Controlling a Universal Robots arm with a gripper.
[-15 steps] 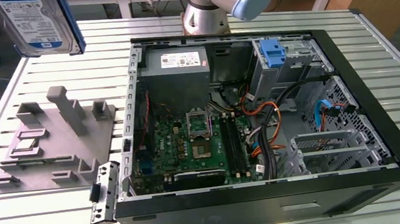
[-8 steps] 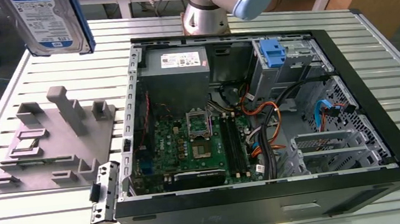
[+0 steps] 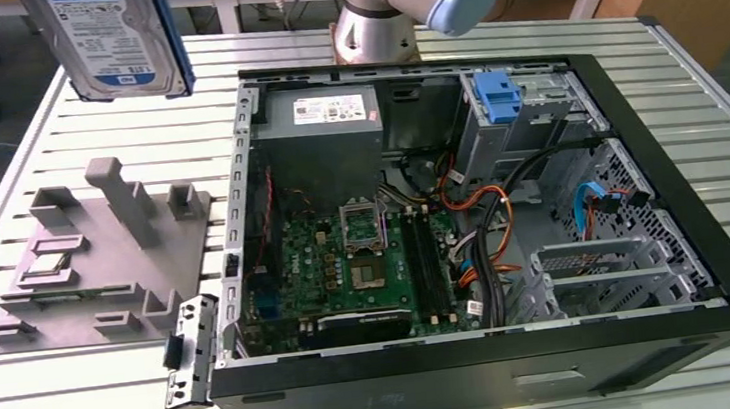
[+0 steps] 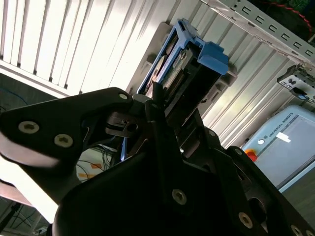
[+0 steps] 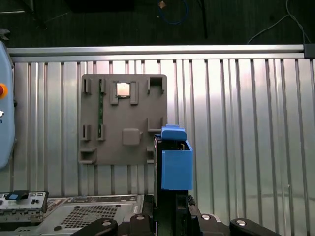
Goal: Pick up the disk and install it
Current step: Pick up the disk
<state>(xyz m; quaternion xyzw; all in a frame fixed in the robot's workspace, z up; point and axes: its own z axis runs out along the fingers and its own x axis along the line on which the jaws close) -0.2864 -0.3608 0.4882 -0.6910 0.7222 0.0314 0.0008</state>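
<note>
The pincer (image 4: 165, 115) is clamped shut on the disk (image 4: 179, 61), gripping it on edge, raised high. Below the pincer lie a grey holder plate (image 5: 123, 118) and the slatted desk (image 5: 246, 123).

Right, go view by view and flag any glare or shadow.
Exterior view: even light, though the open black computer case is shaded inside. Second wrist view: the black gripper is a backlit silhouette, and the slatted metal table glares white. First wrist view: evenly lit, no glare on the flat silver-grey disk with blue plastic rails.
</note>
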